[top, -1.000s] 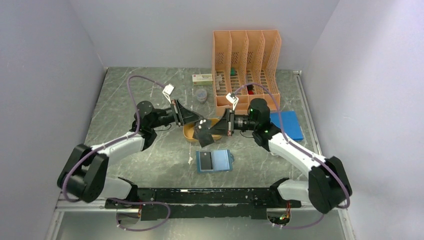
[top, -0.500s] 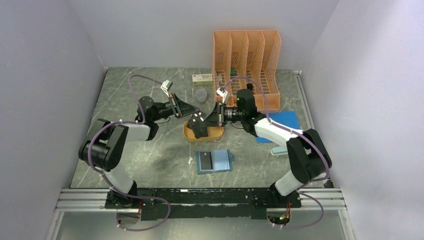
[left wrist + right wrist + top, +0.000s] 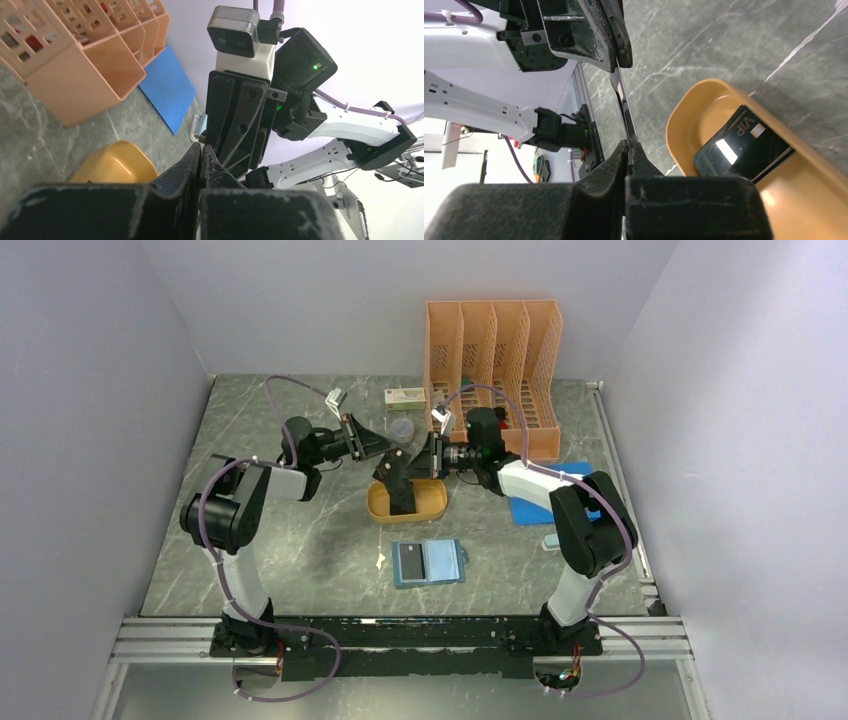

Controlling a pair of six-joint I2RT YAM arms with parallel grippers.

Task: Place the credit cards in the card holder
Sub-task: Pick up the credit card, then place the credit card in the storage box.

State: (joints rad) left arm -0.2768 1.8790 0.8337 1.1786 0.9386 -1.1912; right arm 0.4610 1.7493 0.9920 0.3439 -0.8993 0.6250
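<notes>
Both arms pulled back over orange tray [image 3: 432, 512]; L pincer [image 3: 390, 456] + R pincer [image 3: 418, 462] clenched on same credit card [image 3: 400, 490], long axis hanging down; card holder [image 3: 428, 562] lies nearward, open

credit card [image 3: 744, 147]: lower edge hidden by right end effector [image 3: 629, 147] | organizer [image 3: 492, 340] contents: too small

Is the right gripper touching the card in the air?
Touching. In the right wrist view, the thin card sits pinched between the shut jaws of the right gripper.
</notes>
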